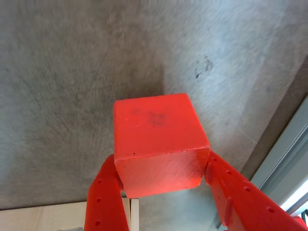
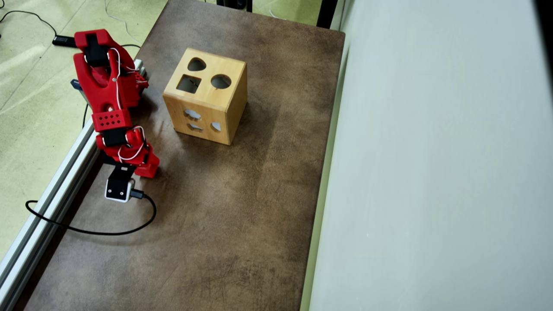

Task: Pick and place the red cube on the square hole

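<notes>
In the wrist view the red cube [image 1: 156, 139] fills the middle, lifted above the grey-brown table [image 1: 72, 96]. My gripper [image 1: 161, 164] is shut on it, one red finger [image 1: 105, 192] pressing its left side and the other its right side. In the overhead view the gripper [image 2: 146, 167] hangs at the table's left edge, below and left of the light wooden box [image 2: 216, 116]; the cube cannot be made out there under the arm. The square hole [image 2: 189, 84] is on the box's top face, beside a round hole [image 2: 220, 81] and a heart-like hole [image 2: 196, 65].
An aluminium rail [image 2: 52, 185] runs along the table's left edge, also seen in the wrist view as the rail [image 1: 288, 163]. A pale wall panel [image 2: 432, 172] borders the right side. A black cable [image 2: 108, 231] loops from the white wrist camera [image 2: 117, 189].
</notes>
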### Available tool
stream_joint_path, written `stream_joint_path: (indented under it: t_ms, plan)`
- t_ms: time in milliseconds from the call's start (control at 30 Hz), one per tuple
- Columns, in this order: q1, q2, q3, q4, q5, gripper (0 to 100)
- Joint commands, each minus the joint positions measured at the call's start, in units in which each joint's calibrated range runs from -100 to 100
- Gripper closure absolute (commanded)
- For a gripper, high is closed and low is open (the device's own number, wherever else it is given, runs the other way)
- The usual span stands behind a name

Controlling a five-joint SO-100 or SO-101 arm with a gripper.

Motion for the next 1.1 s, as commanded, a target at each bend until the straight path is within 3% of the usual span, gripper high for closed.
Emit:
stream_joint_path:
  t_ms: [0, 300, 600, 1067]
  plan:
    - [1.7, -7.2, -1.2, 0.6, -0.3, 95]
    - [5.0, -17.8, -1.2, 0.8, -0.6, 95]
    - [4.5, -27.3, -1.4, 1.1, -6.0, 95]
    - [2.7, -32.2, -11.3, 24.2, -6.3, 95]
